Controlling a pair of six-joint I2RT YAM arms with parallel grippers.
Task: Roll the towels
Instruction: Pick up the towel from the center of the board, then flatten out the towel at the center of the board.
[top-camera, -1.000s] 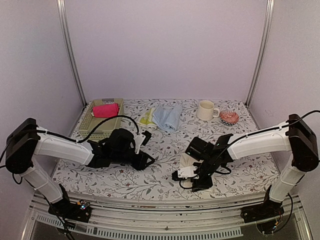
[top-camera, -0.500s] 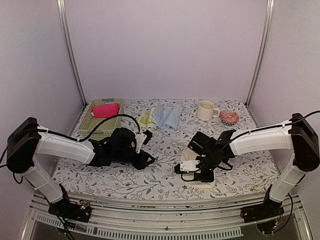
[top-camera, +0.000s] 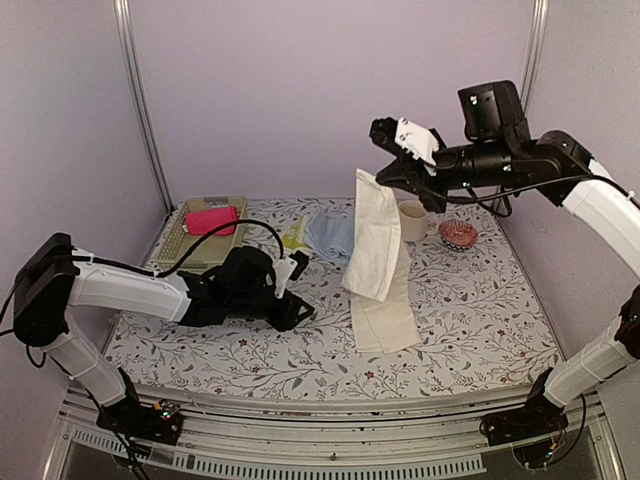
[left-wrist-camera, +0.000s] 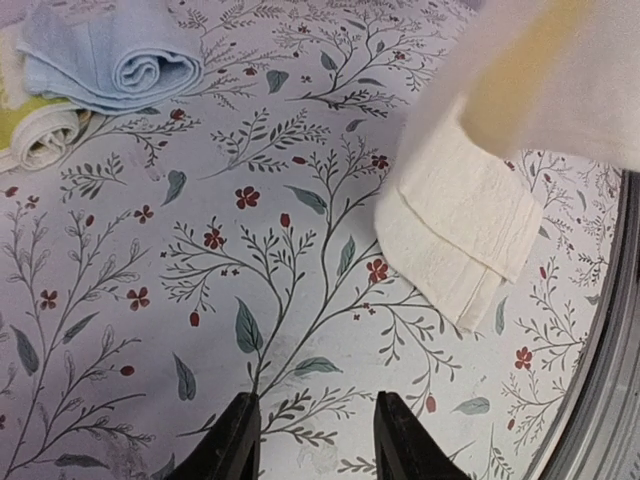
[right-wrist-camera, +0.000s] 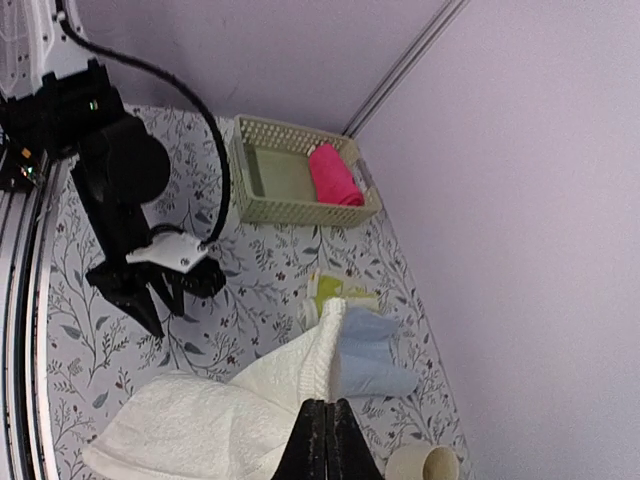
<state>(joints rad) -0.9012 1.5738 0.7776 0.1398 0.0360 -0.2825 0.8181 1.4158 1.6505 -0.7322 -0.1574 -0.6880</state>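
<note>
My right gripper (top-camera: 373, 176) is raised high over the back of the table, shut on the top edge of the cream-white towel (top-camera: 378, 240). The towel hangs down, and its lower end (top-camera: 386, 325) rests on the table. In the right wrist view the shut gripper (right-wrist-camera: 325, 412) pinches the towel's (right-wrist-camera: 215, 415) hem. My left gripper (top-camera: 298, 311) stands open low over the table, left of the towel's lower end (left-wrist-camera: 455, 240), with nothing between its fingers (left-wrist-camera: 236, 440). The light blue towel (top-camera: 335, 236) and the pale yellow-green towel (top-camera: 293, 237) lie at the back. The hot pink towel (top-camera: 210, 220) lies rolled in the basket.
The pale green mesh basket (top-camera: 196, 250) stands at the back left. A cream mug (top-camera: 415, 222) and a small pinkish round thing (top-camera: 459, 235) sit at the back right, behind the hanging towel. Side walls and metal posts close in the table.
My right gripper closed on the cream-white towel near the table's front and lifted it high toward the back. The towel now hangs unfolded. The left arm has barely moved.
</note>
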